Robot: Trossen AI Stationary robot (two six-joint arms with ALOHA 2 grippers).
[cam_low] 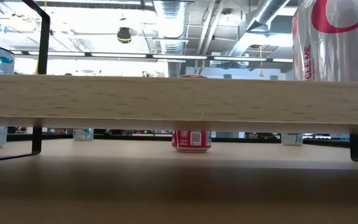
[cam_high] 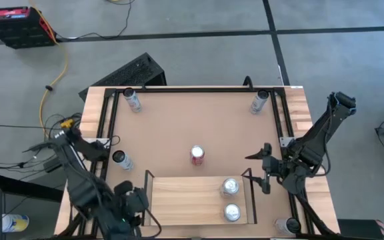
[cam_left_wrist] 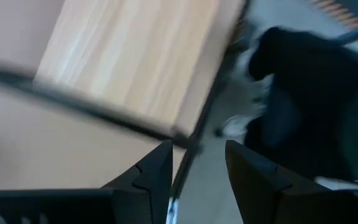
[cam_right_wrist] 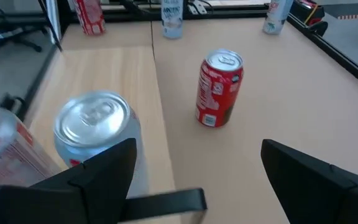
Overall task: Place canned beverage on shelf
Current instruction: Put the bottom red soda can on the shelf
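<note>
A red can (cam_high: 197, 155) stands upright on the brown tabletop, just beyond the far edge of the shelf (cam_high: 185, 200), a pale wood board with black end rails. The red can also shows in the right wrist view (cam_right_wrist: 219, 89) and the low view (cam_low: 191, 138). Two silver cans (cam_high: 230, 187) (cam_high: 232, 212) stand on the shelf's right part. My right gripper (cam_high: 265, 167) is open and empty by the shelf's right rail, facing the red can; its wrist view shows the wide gap (cam_right_wrist: 197, 180). My left gripper (cam_high: 137, 200) is open and empty at the shelf's left end, and its wrist view shows this too (cam_left_wrist: 197, 177).
Other cans stand at the far left (cam_high: 133, 100), far right (cam_high: 259, 101), left side (cam_high: 121, 159) and near right corner (cam_high: 287, 227). A black frame (cam_high: 192, 89) rims the tabletop. The shelf's left part is bare wood (cam_high: 172, 200).
</note>
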